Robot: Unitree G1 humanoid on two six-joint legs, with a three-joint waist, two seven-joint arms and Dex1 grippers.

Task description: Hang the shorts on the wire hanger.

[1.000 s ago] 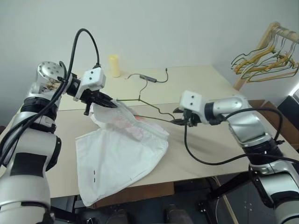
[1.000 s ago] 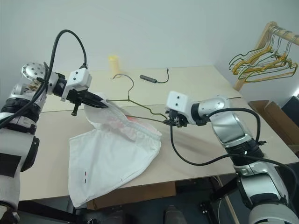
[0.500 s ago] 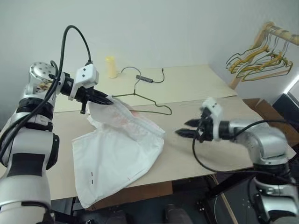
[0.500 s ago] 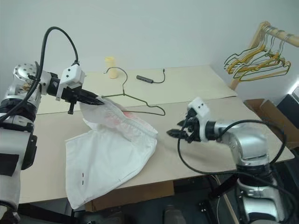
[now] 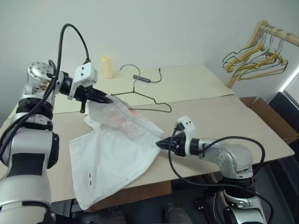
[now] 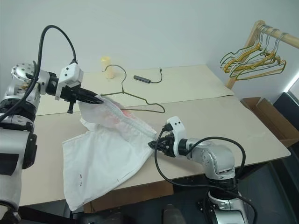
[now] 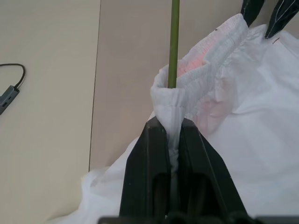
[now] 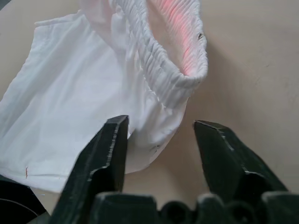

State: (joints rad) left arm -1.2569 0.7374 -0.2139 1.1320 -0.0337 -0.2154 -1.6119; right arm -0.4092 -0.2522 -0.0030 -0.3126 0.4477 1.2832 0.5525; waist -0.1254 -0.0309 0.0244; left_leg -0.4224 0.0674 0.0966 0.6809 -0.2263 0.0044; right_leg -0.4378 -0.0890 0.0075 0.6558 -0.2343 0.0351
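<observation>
The smooth beige tabletop [image 5: 215, 112] carries large crumpled white cloth shorts [image 5: 117, 154], waistband raised at their far corner; a thin grey-green wire hanger [image 5: 145, 95] pokes from that waistband; behind it lie a dark cable [image 5: 142, 78] and yellow cylinder [image 5: 108, 66]; left gripper [image 5: 106, 99] pinches the waistband; right gripper [image 5: 161, 143], jaws parted and empty, sits at the shorts' edge.

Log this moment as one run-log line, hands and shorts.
left hand: shut on shorts waistband, wire hanger inside | right hand: open, at waistband's other end | step: hanging unfinished
</observation>
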